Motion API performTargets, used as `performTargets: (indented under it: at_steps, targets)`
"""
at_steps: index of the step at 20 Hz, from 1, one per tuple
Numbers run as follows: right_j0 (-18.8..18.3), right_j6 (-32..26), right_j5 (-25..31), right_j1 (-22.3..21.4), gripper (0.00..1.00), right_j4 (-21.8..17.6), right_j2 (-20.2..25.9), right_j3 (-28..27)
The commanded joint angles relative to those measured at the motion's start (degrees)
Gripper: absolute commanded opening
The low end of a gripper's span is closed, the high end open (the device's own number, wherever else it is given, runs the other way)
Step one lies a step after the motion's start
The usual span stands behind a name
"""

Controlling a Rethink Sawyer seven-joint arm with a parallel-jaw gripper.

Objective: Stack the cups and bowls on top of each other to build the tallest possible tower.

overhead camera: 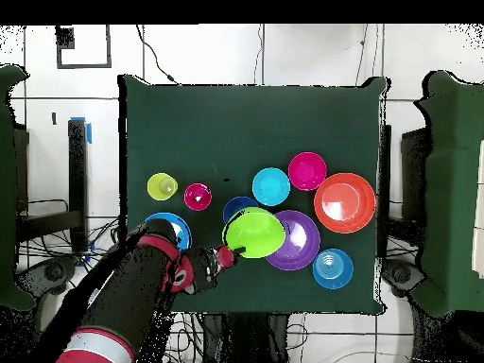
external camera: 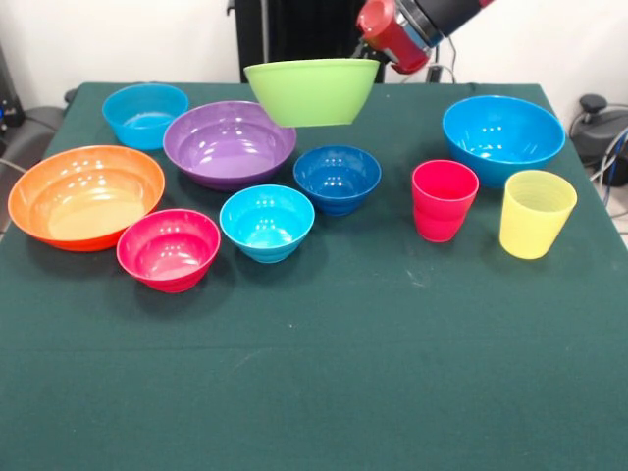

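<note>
Front view shows the lime green bowl (external camera: 312,91) lifted clear of the worktop (external camera: 324,373), the jaws pinching its rim at the 3 o'clock side under the red wrist (external camera: 394,36). It hangs above the gap between the purple bowl (external camera: 229,143) and the small dark blue bowl (external camera: 337,178). I'd judge the dark blue one the base — I would centre over it, keep the rim level and lower slowly before letting go. No tower stands yet; the red-pink cup (external camera: 444,200) and yellow cup (external camera: 536,213) wait at 3 o'clock. Green cloth covers the worktop — white wall behind, cables at the edges.
</note>
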Motion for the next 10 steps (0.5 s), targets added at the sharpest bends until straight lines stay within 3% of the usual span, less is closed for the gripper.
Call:
performTargets:
  at_steps: [1,10]
  targets:
    - [-1.47,-3.17,4.02,-0.31,0.0,3.04,6.14,-5.39]
    - [-2.21,-4.89,4.02,-1.02,0.0,4.22,7.0,-5.2]
